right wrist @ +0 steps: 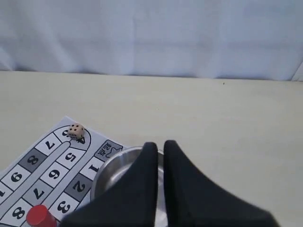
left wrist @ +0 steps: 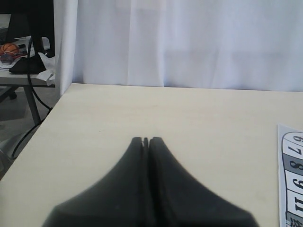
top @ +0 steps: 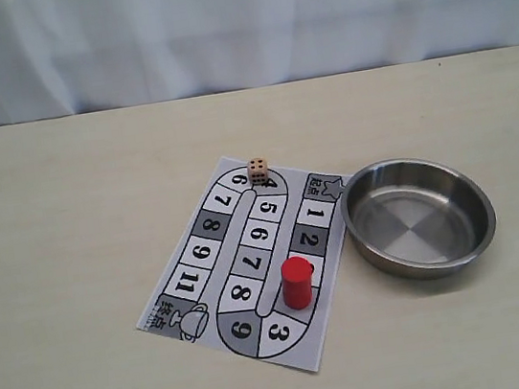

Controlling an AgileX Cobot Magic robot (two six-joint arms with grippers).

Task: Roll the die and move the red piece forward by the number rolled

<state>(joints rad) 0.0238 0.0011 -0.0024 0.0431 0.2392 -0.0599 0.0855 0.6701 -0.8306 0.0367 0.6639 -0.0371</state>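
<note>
The die (top: 258, 167), a small tan cube with black pips, rests on the far end of the paper board (top: 238, 292), on the curved top of the number track; it also shows in the right wrist view as the die (right wrist: 75, 131). The red piece (top: 296, 281) stands upright on the right-hand lane near squares 2 and 3, and only the top of the red piece (right wrist: 40, 216) shows in the right wrist view. My left gripper (left wrist: 146, 140) is shut and empty over bare table, left of the board (left wrist: 291, 175). My right gripper (right wrist: 160, 144) hovers above the bowl, jaws a slit apart, holding nothing.
An empty steel bowl (top: 427, 271) sits just right of the board, its rim (right wrist: 113, 165) under my right fingers. A white curtain hangs behind the table. The table's left edge (left wrist: 47, 118) shows, with a desk and cables beyond it.
</note>
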